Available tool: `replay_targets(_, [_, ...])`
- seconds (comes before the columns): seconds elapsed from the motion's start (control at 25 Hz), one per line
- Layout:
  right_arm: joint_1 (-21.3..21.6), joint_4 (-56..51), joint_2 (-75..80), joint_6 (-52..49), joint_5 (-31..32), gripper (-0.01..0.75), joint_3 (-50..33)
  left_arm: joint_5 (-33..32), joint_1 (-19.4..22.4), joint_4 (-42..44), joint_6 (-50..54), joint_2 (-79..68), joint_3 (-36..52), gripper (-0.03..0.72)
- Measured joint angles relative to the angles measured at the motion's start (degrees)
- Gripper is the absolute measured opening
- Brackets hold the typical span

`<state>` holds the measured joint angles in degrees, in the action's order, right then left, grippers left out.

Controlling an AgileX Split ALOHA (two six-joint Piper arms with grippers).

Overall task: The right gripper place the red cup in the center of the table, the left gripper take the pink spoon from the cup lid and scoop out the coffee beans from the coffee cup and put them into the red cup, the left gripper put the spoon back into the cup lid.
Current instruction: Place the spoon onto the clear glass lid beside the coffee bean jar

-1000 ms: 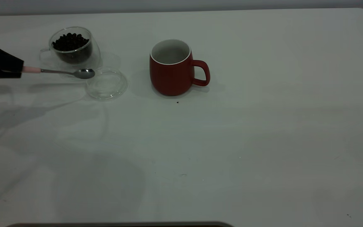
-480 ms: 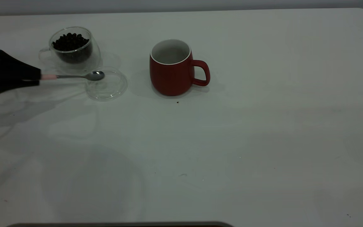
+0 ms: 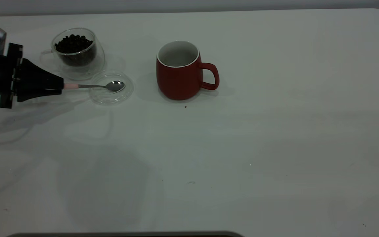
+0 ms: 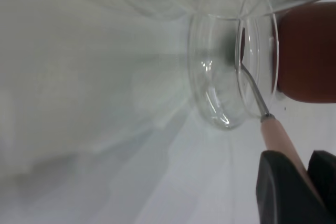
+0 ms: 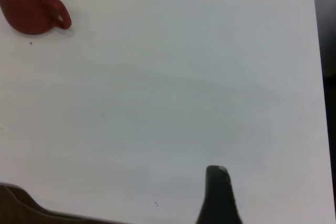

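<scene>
The red cup (image 3: 178, 77) stands upright near the middle of the table (image 3: 242, 148), handle to the right; it also shows in the left wrist view (image 4: 307, 56) and the right wrist view (image 5: 26, 14). At the far left, the coffee cup (image 3: 77, 49) holds coffee beans (image 3: 74, 42). In front of it lies the cup lid (image 3: 110, 96). My left gripper (image 3: 61, 86) is shut on the handle of the pink spoon (image 3: 100, 86), whose shiny bowl is over the lid and carries no beans. The right gripper (image 5: 218, 187) hangs far from the cup, above bare table.
A tiny dark speck (image 3: 185, 106) lies just in front of the red cup. A dark strip (image 3: 127, 234) runs along the near edge of the exterior view. The table's right edge (image 5: 317, 77) shows in the right wrist view.
My left gripper has moved to the right and slightly forward with the spoon. The spoon's bowl has gone from beside the coffee cup to over the cup lid.
</scene>
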<state>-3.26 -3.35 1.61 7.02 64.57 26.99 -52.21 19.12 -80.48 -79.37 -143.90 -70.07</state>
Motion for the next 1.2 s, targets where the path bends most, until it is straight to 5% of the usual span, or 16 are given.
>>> replay_targets(0.6, [0.0, 0.0, 0.0, 0.0, 0.0, 0.59, 0.0, 0.6, -0.9, -1.1, -0.1, 0.0, 0.0, 0.137])
replay_targets(1.2, [0.0, 0.0, 0.0, 0.0, 0.0, 0.59, 0.0, 1.7, -0.9, -1.1, -0.1, -0.1, 0.0, 0.41])
